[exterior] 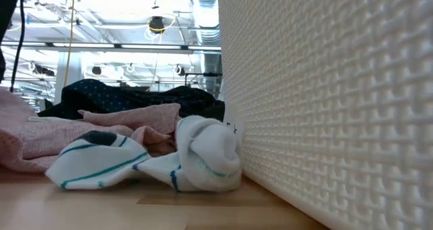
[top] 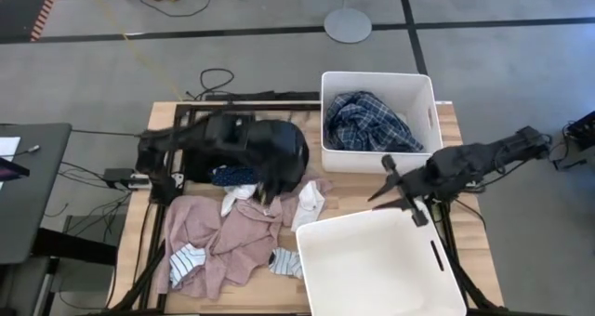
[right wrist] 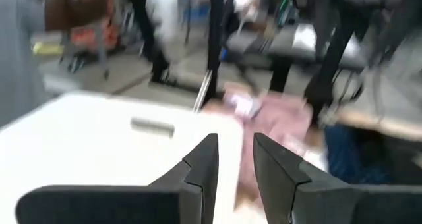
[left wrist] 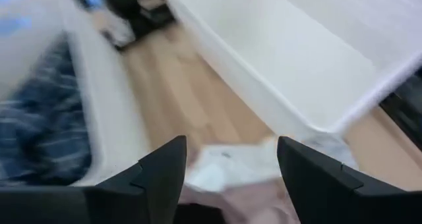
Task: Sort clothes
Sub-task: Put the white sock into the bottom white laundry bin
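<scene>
Left gripper [left wrist: 227, 168] hanging above pile centre, jaws spread, gripping nothing, likely lining up over white sock [top: 308, 204]. Pink soft garment [top: 218, 237] and striped socks [top: 191, 260] lying on wooden surface [top: 358, 181] at 7 o'clock, still unsorted. Blue-white plaid shirt [top: 372, 123] sitting sorted in white rectangular plastic bin [top: 327, 111] at 1 o'clock. Right gripper [top: 398, 190] moving at 3 o'clock, jaws narrowly parted, empty, clear of near bin [top: 372, 260].

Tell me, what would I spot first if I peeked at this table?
Probably the messy heap of soft clothes on the wooden table's left side: a crumpled pink garment with small white striped socks on it and a big black garment behind. Next, two white rectangular plastic bins on the right: the far one holds a blue-white plaid shirt, the near one looks empty.
</scene>
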You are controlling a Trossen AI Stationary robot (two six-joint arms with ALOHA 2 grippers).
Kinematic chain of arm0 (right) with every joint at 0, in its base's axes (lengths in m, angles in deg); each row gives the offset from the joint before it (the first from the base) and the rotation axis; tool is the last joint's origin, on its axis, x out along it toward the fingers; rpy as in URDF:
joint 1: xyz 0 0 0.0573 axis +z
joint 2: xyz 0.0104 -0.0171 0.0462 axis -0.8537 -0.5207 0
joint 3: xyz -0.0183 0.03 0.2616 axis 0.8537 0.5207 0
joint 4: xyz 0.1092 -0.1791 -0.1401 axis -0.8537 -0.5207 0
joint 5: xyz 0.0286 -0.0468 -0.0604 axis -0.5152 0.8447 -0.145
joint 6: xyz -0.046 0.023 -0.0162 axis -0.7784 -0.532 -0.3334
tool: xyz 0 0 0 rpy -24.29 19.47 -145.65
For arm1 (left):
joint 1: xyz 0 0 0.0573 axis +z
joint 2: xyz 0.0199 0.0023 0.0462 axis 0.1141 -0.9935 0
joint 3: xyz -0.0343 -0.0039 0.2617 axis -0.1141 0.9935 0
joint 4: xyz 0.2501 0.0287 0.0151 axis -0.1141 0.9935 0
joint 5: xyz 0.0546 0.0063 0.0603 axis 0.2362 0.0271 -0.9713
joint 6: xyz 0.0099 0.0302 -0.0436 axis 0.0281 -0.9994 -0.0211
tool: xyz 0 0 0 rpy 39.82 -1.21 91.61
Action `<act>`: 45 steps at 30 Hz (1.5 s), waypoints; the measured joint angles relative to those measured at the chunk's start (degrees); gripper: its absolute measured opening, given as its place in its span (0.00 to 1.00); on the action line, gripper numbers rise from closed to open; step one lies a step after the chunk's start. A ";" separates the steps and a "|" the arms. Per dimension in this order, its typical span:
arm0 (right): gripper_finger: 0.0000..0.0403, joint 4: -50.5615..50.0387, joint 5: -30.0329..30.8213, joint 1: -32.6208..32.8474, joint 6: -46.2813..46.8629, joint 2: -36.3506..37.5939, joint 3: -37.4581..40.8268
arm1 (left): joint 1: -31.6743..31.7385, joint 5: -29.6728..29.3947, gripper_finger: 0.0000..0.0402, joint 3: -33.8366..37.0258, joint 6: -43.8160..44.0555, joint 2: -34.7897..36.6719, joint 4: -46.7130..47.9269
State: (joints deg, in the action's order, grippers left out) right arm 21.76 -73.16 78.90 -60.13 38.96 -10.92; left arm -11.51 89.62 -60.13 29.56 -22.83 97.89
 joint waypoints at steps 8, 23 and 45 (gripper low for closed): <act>0.42 -10.35 0.02 3.55 3.17 -11.25 -11.23 | -13.03 -15.47 0.57 -0.02 8.76 0.26 4.14; 0.45 -45.27 4.42 5.79 13.36 -32.08 -27.74 | -23.82 -26.36 0.57 7.14 30.09 0.53 15.01; 0.48 -48.78 13.49 7.58 14.24 -29.02 -34.26 | -30.59 -31.96 0.57 8.76 37.55 0.35 16.23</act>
State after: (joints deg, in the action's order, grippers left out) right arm -27.03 -59.68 86.48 -45.88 9.94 -45.18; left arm -42.10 57.66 -51.37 67.10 -22.48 114.12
